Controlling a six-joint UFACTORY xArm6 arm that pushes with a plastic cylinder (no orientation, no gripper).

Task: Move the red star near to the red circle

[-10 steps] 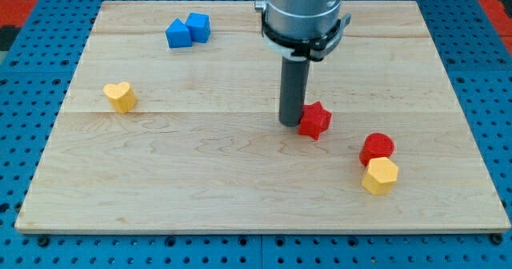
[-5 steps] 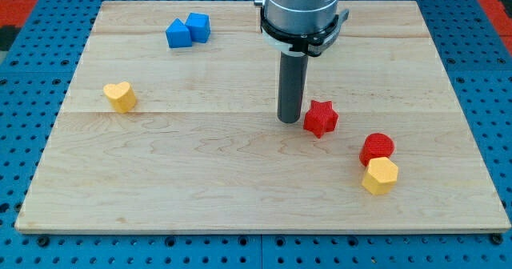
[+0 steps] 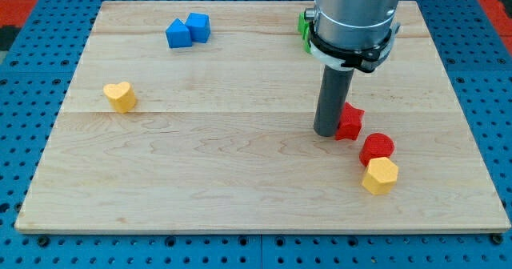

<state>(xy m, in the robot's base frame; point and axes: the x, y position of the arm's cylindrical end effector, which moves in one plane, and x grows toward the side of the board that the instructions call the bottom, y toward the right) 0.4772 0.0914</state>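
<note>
The red star (image 3: pixel 350 122) lies on the wooden board right of centre. My tip (image 3: pixel 326 132) touches the star's left side and hides part of it. The red circle (image 3: pixel 377 148) sits just below and to the right of the star, a small gap between them. The rod rises from the tip to the arm's grey body at the view's top.
A yellow hexagon block (image 3: pixel 379 175) touches the red circle from below. Two blue blocks (image 3: pixel 188 30) sit together at the top left. A yellow heart (image 3: pixel 120 96) lies at the left. A green block (image 3: pixel 305 25) peeks out behind the arm.
My tip has moved right and slightly down, pushing the red star right toward the red circle. The green block behind the arm has come into view.
</note>
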